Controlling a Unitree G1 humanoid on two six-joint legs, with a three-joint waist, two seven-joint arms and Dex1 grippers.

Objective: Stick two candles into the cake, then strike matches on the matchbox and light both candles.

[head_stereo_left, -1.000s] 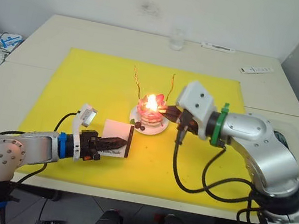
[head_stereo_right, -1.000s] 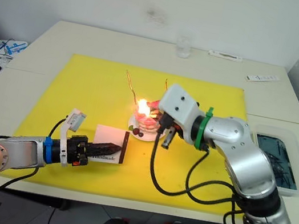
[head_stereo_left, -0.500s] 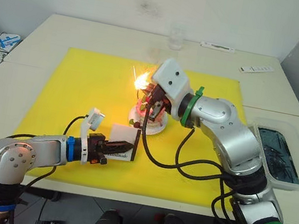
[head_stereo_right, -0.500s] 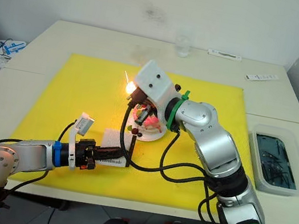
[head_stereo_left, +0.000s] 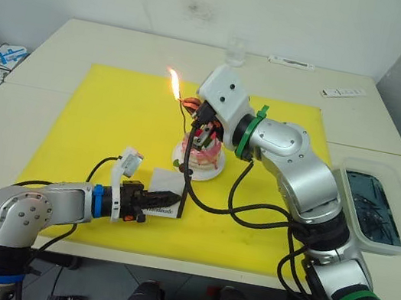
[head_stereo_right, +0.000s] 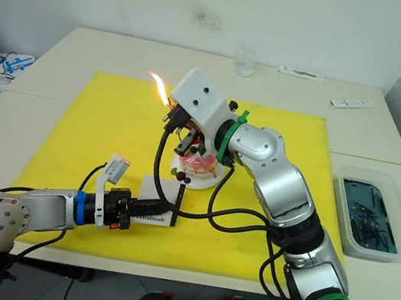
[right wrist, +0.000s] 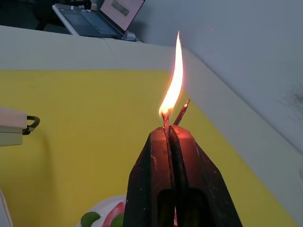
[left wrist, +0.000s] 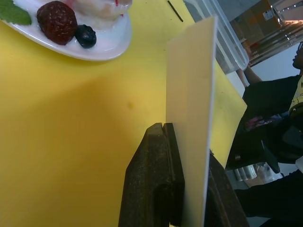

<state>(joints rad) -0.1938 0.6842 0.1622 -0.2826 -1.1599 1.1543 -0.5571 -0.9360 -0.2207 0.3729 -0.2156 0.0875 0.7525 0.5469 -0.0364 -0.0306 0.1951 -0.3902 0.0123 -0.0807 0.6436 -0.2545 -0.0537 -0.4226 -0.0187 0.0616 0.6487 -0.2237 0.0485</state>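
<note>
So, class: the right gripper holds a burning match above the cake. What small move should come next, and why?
Probably ease the right gripper so the flame touches the candle tip beside it. The match is burning close to the shut fingers, and the candle tip shows no flame of its own.

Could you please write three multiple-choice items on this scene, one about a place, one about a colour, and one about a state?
1. Where does the cake stand?
A. on the yellow mat
B. in the clear tray
C. on bare table

2. What colour is the matchbox face?
A. red
B. white
C. blue

3. What is the state of the match in the right tool?
A. unlit
B. snapped
C. burning

Answers: 1 A, its plate sits on the mat. 2 B, the left tool pinches a white box. 3 C, a flame rises from it.
</note>
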